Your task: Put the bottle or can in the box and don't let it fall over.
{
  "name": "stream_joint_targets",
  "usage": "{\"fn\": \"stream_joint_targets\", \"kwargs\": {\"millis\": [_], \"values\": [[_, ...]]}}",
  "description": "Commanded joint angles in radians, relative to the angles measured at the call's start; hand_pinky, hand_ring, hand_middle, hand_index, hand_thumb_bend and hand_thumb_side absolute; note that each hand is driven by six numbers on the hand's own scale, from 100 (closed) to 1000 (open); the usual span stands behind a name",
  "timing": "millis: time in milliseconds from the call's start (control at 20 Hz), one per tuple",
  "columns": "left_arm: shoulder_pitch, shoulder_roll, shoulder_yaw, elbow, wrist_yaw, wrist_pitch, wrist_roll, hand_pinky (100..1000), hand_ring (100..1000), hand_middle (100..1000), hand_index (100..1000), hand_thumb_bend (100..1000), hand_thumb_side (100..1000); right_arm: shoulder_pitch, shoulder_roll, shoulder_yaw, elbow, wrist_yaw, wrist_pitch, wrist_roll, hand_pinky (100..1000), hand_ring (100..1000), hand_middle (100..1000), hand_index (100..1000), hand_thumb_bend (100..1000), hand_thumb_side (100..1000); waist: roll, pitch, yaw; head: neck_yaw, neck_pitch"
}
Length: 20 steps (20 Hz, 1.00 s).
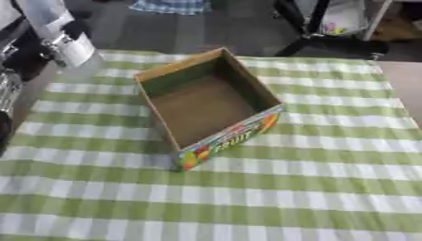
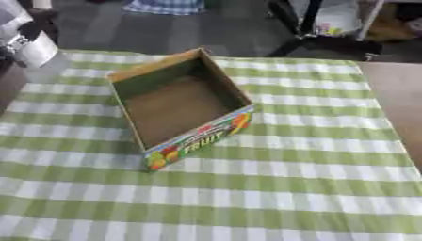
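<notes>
Bottle or can: none shows anywhere on the table at this moment. What does show there is the cardboard box (image 1: 206, 101), open-topped and empty, lying askew near the far left part of the table (image 1: 329, 188). One corner points at the far edge and its printed fruit panel (image 1: 231, 139) faces the near edge. Its brown floor is bare, which would leave room to set something down upright, and its low walls would likely help keep a tall thing from tipping.

At the far left corner a white and silver part of the robot's left arm (image 1: 70, 44) comes in over the table's edge. No hand can be made out on it, so I cannot tell whether the fingers are apart or together. The right hand is nowhere in view.

A green and white checked cloth covers the table, and nothing lies between the arm and the box. Beyond the far edge stand dark furniture legs (image 1: 317, 44) on the floor, well apart from the box.
</notes>
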Motion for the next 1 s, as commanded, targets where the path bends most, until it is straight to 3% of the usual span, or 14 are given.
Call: {"fn": "stream_joint_targets", "kwargs": {"millis": [50,500,700,750,850,950,1000], "values": [[-0.048,-0.010,-0.012,-0.023,-0.006,0.001,-0.013,1000,1000,409,284,100,433,-0.007,-0.030,-0.004,-0.018,-0.013,0.004,0.002,921,1000,1000,1000,100,641,0.004,-0.015,-0.008,0.009,-0.016],[-0.141,-0.111,-0.036,0.018,-0.028,-0.056,0.009,1000,1000,410,284,100,478,-0.035,-0.032,0.010,-0.018,-0.032,0.007,0.020,922,1000,1000,1000,100,641,0.004,0.011,-0.071,0.075,-0.048],[-0.162,-0.138,-0.044,0.056,-0.070,-0.092,0.017,1000,1000,449,309,100,447,-0.048,-0.031,0.013,-0.018,-0.038,0.013,0.026,922,1000,1000,1000,100,643,0.009,0.021,-0.093,0.093,-0.057],[-0.164,-0.142,-0.047,0.063,-0.081,-0.107,0.015,1000,1000,481,340,100,408,-0.051,-0.030,0.013,-0.018,-0.038,0.015,0.027,923,1000,1000,1000,100,643,0.011,0.023,-0.097,0.095,-0.058],[-0.165,-0.147,-0.054,0.072,-0.103,-0.140,0.001,1000,1000,647,494,100,220,-0.055,-0.029,0.012,-0.018,-0.039,0.020,0.028,923,1000,1000,1000,100,645,0.014,0.026,-0.101,0.094,-0.060],[-0.162,-0.149,-0.056,0.080,-0.126,-0.174,-0.021,1000,1000,773,636,100,139,-0.058,-0.027,0.011,-0.018,-0.038,0.024,0.029,923,1000,1000,1000,100,646,0.016,0.028,-0.104,0.092,-0.061],[-0.161,-0.150,-0.057,0.084,-0.136,-0.189,-0.033,1000,1000,853,753,100,136,-0.060,-0.026,0.011,-0.018,-0.037,0.025,0.029,923,1000,1000,1000,100,646,0.017,0.029,-0.104,0.091,-0.061]]}}
